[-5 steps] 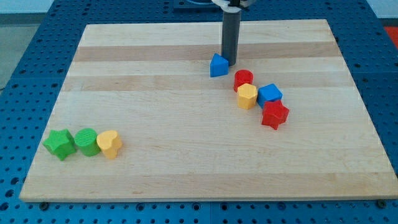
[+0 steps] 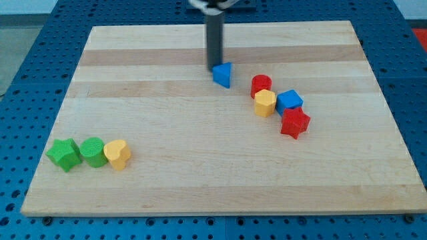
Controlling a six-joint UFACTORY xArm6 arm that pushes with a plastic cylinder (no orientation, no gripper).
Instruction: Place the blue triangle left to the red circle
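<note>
The blue triangle [image 2: 223, 75] lies on the wooden board [image 2: 200, 167] at the upper middle. The red circle [image 2: 261, 85] sits to its right, with a small gap between them. My tip [image 2: 213, 67] touches the blue triangle's upper left side. The rod rises from there to the view's top.
A yellow hexagon block [image 2: 265, 103], a blue cube [image 2: 289, 101] and a red star-like block [image 2: 295, 123] cluster below and right of the red circle. A green star [image 2: 64, 154], a green cylinder [image 2: 93, 151] and a yellow heart [image 2: 118, 154] stand in a row at the lower left.
My tip moved left, from the blue triangle's upper right to its upper left. The blue triangle shifted a little left and turned.
</note>
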